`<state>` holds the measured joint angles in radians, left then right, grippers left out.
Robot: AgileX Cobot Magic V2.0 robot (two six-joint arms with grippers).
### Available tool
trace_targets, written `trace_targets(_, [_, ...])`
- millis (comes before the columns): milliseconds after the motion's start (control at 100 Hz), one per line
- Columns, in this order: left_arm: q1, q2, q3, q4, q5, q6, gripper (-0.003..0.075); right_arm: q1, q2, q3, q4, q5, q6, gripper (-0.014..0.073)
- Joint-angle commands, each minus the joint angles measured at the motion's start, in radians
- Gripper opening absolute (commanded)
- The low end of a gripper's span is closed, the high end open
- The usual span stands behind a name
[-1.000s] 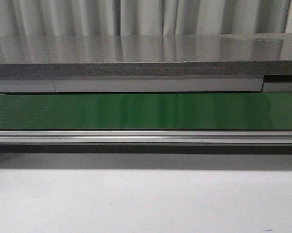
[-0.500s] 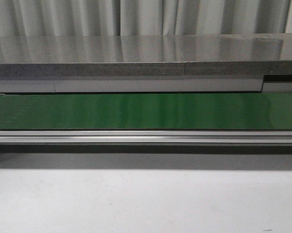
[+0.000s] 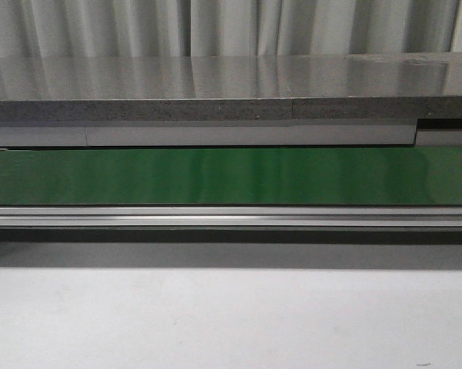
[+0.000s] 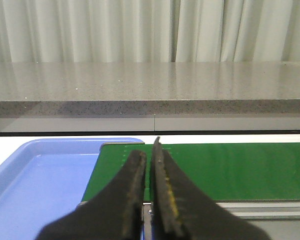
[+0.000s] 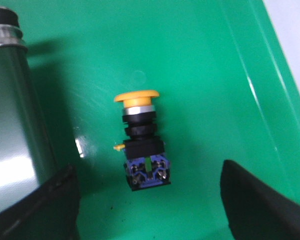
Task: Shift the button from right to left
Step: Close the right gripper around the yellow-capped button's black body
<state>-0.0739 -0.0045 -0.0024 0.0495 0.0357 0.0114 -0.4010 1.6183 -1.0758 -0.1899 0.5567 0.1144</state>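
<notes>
The button (image 5: 141,143) lies on its side on a glossy green tray (image 5: 204,65): rounded yellow cap, black collar, boxy screwed base. My right hand (image 5: 149,207) hangs over it, fingers spread wide, touching nothing. A dark metal cylinder (image 5: 12,115) lies beside it. My left hand (image 4: 149,200) is pressed together before a smooth blue tray (image 4: 40,175) and green belt (image 4: 229,167).

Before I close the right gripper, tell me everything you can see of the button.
The button shows only in the right wrist view. It lies on its side on the floor of a green tray, touching nothing else. It has a yellow mushroom cap, a silver collar, black ribbed rings and a dark block whose blue end carries two screws and a green mark. It looks like plastic with metal fittings. The right gripper is open, one finger on each side, not touching it.
</notes>
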Motion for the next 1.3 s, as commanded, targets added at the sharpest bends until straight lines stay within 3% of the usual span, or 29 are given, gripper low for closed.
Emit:
trace_targets(0, [-0.001, -0.036, 0.041, -0.007, -0.079, -0.011, 0.0005, -0.006, -0.012, -0.034, -0.021, -0.071, -0.011, 0.0550])
trace_targets(1290, [-0.001, -0.036, 0.041, -0.007, -0.079, -0.011, 0.0005, -0.052, 0.163, -0.034, -0.014, -0.197, -0.010, 0.0550])
